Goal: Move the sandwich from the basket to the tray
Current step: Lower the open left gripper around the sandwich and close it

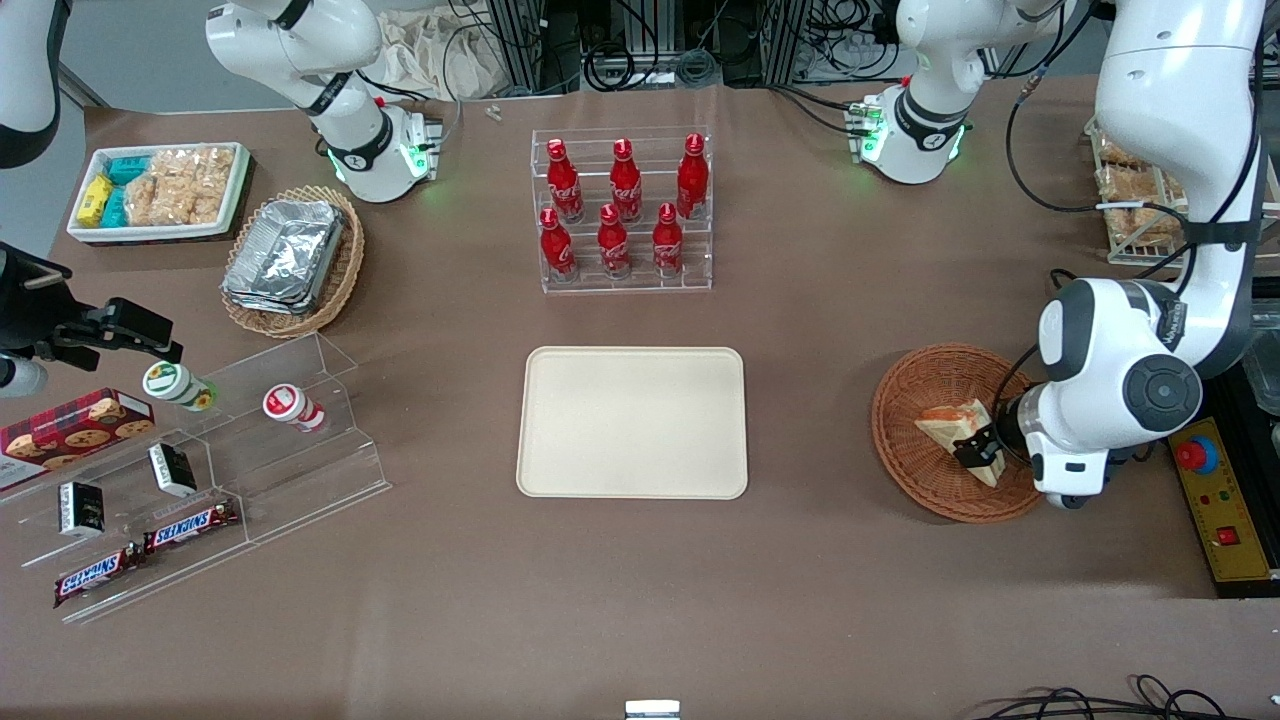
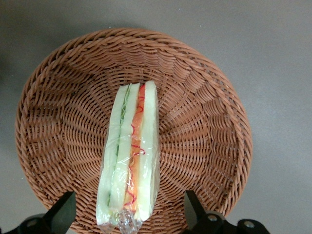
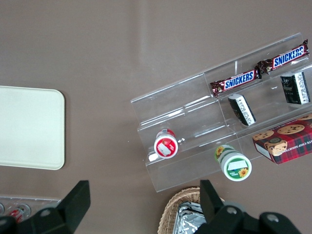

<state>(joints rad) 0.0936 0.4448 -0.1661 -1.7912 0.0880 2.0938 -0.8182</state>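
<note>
The sandwich [image 1: 948, 424] [image 2: 131, 151], a plastic-wrapped wedge of white bread with orange-red and green filling, lies in the round reddish-brown wicker basket [image 1: 905, 400] [image 2: 204, 122] toward the working arm's end of the table. My left gripper [image 1: 984, 450] [image 2: 127, 214] is above the basket, open, with one finger on each side of the sandwich's wide end and a gap between each finger and the wrap. The cream-beige tray [image 1: 632, 422] lies flat at the table's middle with nothing on it.
A clear rack of red bottles [image 1: 625, 210] stands farther from the camera than the tray. A yellow control box [image 1: 1215, 500] sits beside the basket. Toward the parked arm's end are a tan basket of foil containers [image 1: 290, 260], a white snack tray [image 1: 160, 190] and an acrylic stand [image 1: 200, 470].
</note>
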